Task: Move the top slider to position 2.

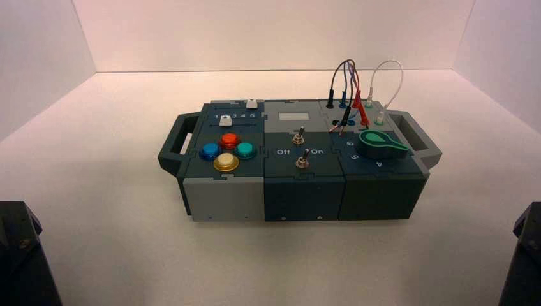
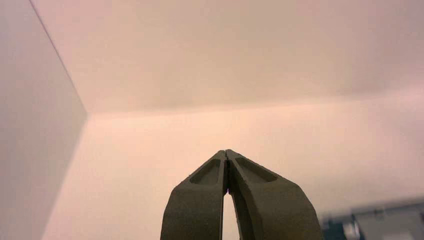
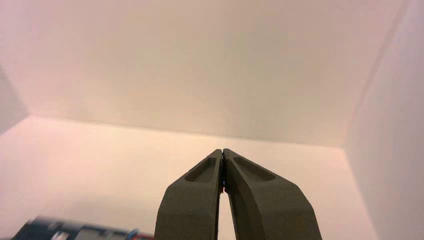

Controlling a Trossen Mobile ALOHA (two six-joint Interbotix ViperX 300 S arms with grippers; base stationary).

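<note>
The box (image 1: 223, 197) stands mid-table. At its far left corner the top slider's white cap (image 1: 251, 103) sits toward the right end of its plain dark track. Just in front of that track runs the printed row of numerals (image 1: 244, 116). A matching white cap (image 1: 224, 119) sits on the left part of this row, so position 2 cannot be picked out. My left gripper (image 2: 226, 151) is shut on nothing, well short of the box and to its left. My right gripper (image 3: 222, 150) is likewise shut and empty, off to the box's right.
The box also carries coloured buttons (image 1: 228, 150), two toggle switches (image 1: 299, 148), a green knob (image 1: 376, 143) and looping wires (image 1: 357, 89). Handles stick out at both ends. Both arms are moving, the left arm (image 1: 19, 255) and the right arm (image 1: 526, 255) at the near corners. White walls enclose the table.
</note>
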